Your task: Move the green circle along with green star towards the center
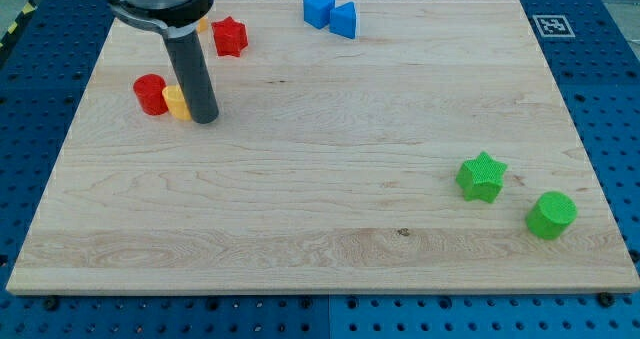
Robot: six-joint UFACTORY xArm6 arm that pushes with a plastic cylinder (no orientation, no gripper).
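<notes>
The green circle lies near the view's bottom right corner of the wooden board. The green star sits just up and left of it, a small gap between them. My tip rests on the board at the view's upper left, far from both green blocks. It stands right beside a yellow block, which touches a red circle.
A red star lies at the view's top left, with a bit of another yellow block showing behind the rod. A blue block and a blue triangle sit together at the top centre. A marker tag is off the board's top right corner.
</notes>
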